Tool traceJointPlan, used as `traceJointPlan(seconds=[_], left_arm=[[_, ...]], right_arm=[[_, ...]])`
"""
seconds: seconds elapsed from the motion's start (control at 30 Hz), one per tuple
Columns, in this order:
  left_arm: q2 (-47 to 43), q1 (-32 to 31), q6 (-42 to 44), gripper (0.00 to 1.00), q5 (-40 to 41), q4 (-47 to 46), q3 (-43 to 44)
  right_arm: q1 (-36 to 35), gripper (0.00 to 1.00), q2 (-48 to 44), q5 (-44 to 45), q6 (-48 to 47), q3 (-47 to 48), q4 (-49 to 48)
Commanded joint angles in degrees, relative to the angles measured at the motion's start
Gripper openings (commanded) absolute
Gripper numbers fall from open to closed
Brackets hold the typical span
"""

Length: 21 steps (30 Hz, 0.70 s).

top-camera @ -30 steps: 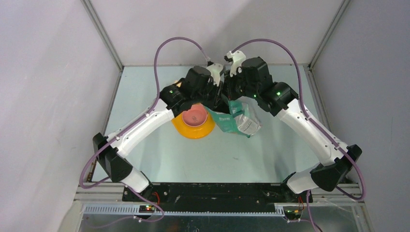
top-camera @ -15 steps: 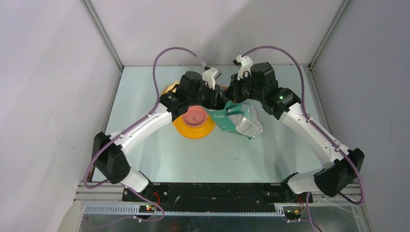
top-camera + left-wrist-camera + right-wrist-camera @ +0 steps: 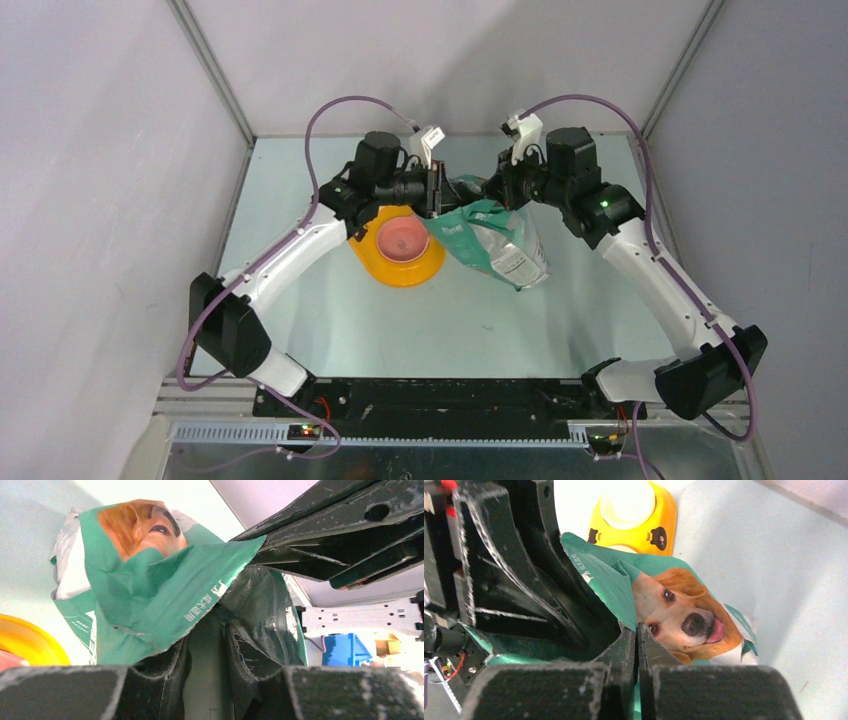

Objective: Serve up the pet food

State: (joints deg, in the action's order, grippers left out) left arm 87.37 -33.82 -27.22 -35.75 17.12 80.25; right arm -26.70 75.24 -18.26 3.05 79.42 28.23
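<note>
Now, your right gripper [image 3: 638,632] is pinching tight on one lip of the pouch [image 3: 684,610]. Your left gripper [image 3: 207,636], jaws partly closed, is seemingly holding the handle of a scoop dipped in the pouch. The pouch is being held near the middle of the table's [image 3: 450,330] far edge, just beside the yellow feeder [image 3: 400,279]. If you are pulling too hard, a lip could be slipping out or tearing, and the pouch could be tipping food onto the table. The pet food is hiding inside the pouch, I am guessing; none is showing. The arms are covering the pouch's mouth and part of the feeder.
</note>
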Motion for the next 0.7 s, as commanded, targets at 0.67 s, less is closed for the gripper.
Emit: traceJointPlan(seconds=[0.67], left_arm=[[-7.5,11.3,-3.7,0.0,-2.9,10.5,5.1]], right_arm=[[9.5,0.0,-4.9,10.3,-15.3,8.0,3.5]])
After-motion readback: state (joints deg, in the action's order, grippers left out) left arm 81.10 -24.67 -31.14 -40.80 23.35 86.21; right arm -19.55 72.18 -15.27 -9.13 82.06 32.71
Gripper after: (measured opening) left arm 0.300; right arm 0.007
